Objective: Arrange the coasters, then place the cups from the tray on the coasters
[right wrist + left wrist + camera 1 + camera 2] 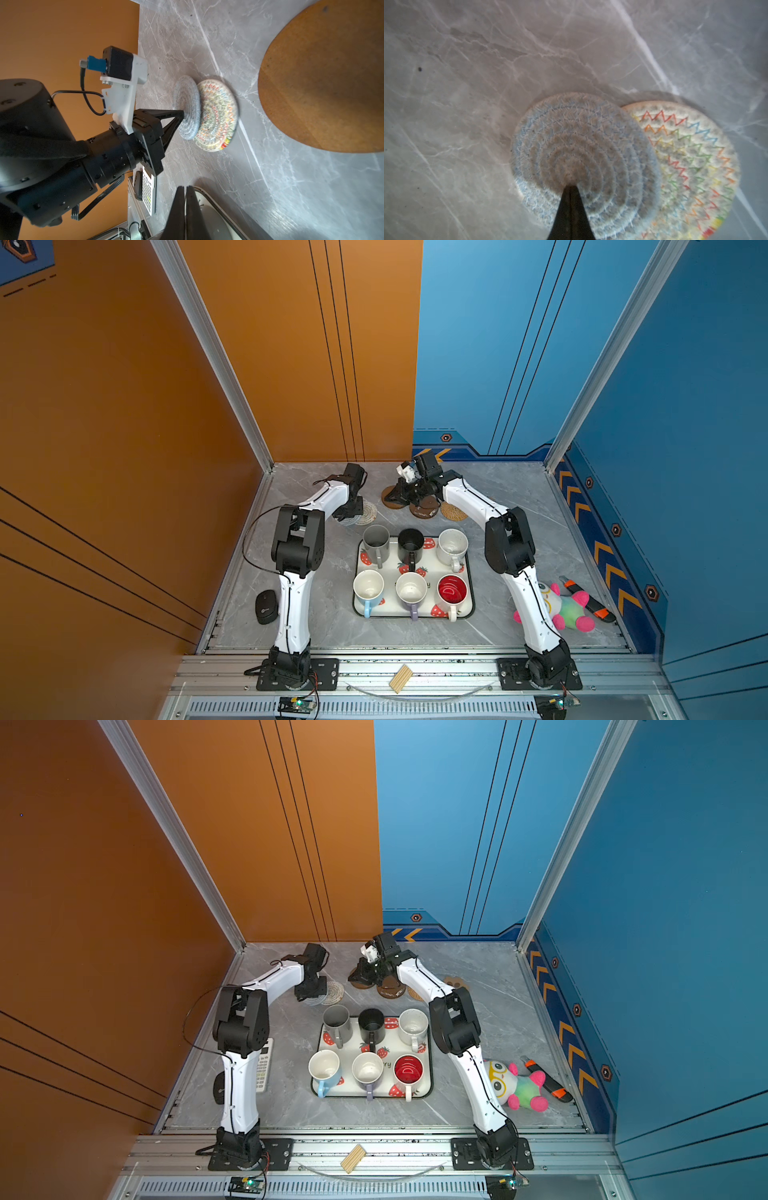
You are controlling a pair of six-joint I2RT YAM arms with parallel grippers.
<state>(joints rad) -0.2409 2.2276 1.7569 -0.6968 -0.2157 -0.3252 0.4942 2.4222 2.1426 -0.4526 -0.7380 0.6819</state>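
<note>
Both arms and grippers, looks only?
The left arm and right arm have white link shells and black joint housings. A black cable loops beside the left one. The left gripper and right gripper are black, tapering to thin wedges. White camera bracket with blue connector on the left wrist.

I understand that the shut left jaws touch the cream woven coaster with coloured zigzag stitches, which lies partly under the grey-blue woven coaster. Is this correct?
Not quite. In the left wrist view the shut left jaws touch the grey-blue woven coaster, not the cream woven coaster, which does lie partly under it.
</note>
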